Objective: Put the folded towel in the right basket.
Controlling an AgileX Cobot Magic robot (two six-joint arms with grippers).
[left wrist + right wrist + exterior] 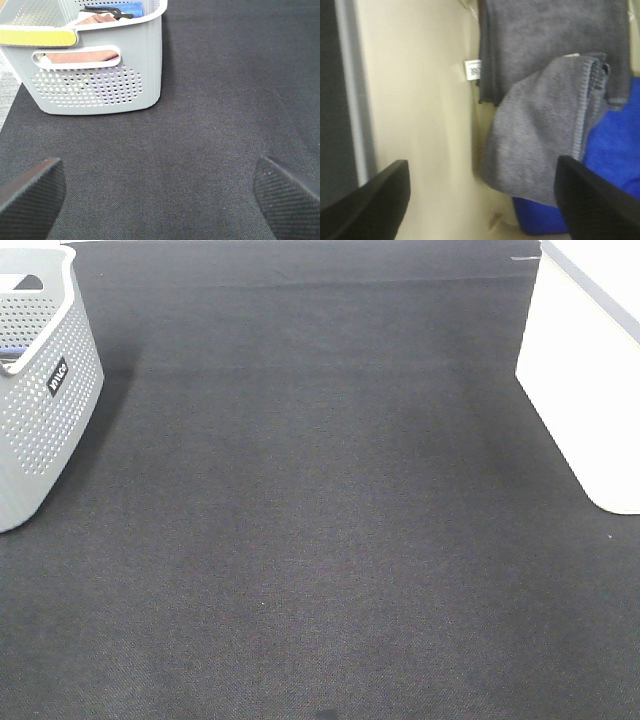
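Observation:
In the right wrist view, a grey folded towel lies inside the cream right basket. It rests partly on a blue cloth and against a darker grey cloth. My right gripper is open and empty above the basket's inside, its fingers apart from the towel. My left gripper is open and empty over the dark mat, in front of the grey left basket. Neither gripper shows in the exterior high view, where the right basket stands at the right edge.
The grey perforated left basket stands at the far left and holds a pinkish cloth and a blue item. A dark mat covers the table between the baskets.

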